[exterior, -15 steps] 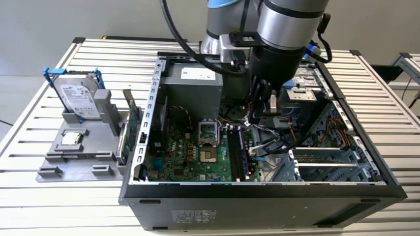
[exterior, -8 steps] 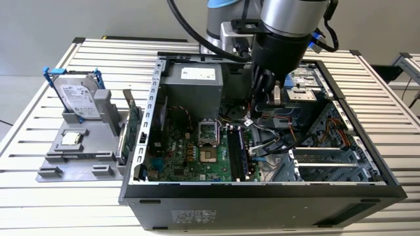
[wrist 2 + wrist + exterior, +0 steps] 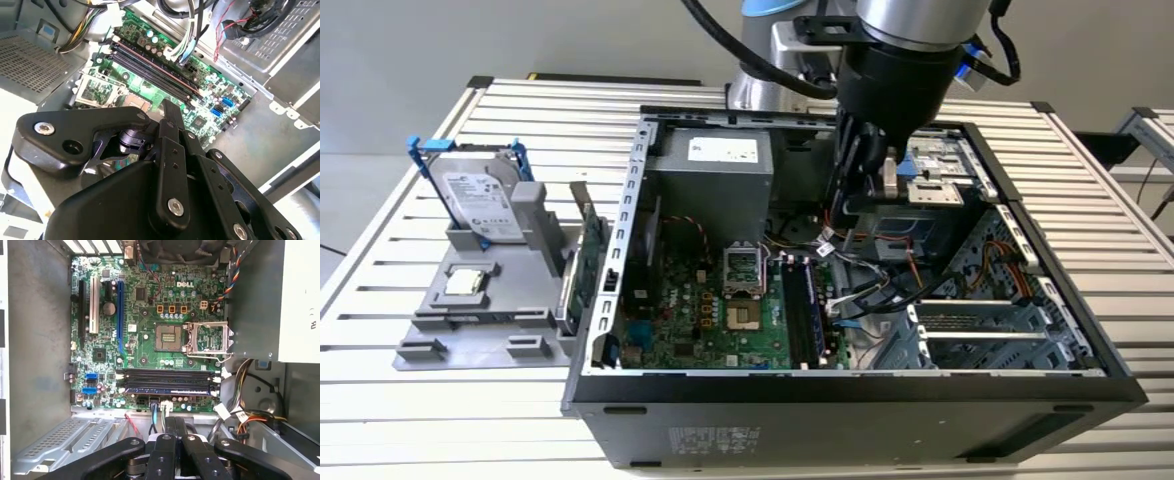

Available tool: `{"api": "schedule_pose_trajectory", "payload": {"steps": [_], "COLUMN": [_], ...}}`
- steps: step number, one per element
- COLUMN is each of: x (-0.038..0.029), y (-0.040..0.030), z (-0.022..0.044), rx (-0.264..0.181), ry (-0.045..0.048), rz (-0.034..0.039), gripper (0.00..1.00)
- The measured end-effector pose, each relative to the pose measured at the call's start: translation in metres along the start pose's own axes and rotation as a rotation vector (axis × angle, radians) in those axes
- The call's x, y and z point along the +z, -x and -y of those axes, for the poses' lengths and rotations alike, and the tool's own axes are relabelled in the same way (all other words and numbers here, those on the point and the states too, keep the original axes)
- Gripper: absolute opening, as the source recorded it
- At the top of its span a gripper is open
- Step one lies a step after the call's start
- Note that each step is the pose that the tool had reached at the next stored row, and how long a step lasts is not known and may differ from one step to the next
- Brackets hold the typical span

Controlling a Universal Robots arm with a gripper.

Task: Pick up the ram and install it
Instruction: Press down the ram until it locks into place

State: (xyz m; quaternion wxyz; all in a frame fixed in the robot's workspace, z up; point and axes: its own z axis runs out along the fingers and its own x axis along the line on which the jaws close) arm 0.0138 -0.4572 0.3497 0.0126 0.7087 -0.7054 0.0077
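pincer (image 3: 176,427): black fingers together, holding nothing, above open black computer case (image 3: 854,385) | long narrow green-blue ram stick (image 3: 170,391): seated in black slot on green motherboard (image 3: 145,347), well below pincer tips | case on slatted worktop (image 3: 400,420)

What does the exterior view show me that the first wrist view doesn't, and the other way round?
Exterior view: the silver hard drive in its blue frame, the grey holder beside the case, the green expansion card standing on edge, and the slatted table.
First wrist view: the white slot, the blue slot and the blue connectors, seen from straight above.
Both: the motherboard, the processor socket, the memory slots and the end effector over the open case.
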Motion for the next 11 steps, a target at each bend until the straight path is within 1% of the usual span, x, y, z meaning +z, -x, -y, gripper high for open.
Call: {"api": "schedule_pose_trajectory", "payload": {"steps": [4,11], "x": [-0.0037,-0.0045], "y": [-0.0001,-0.0001], "z": [0.0000,0.0000], "rx": [0.000,0.000], "ry": [-0.0001,-0.0001], "rz": [0.0002,0.0002], "gripper": [0.00,0.00]}}
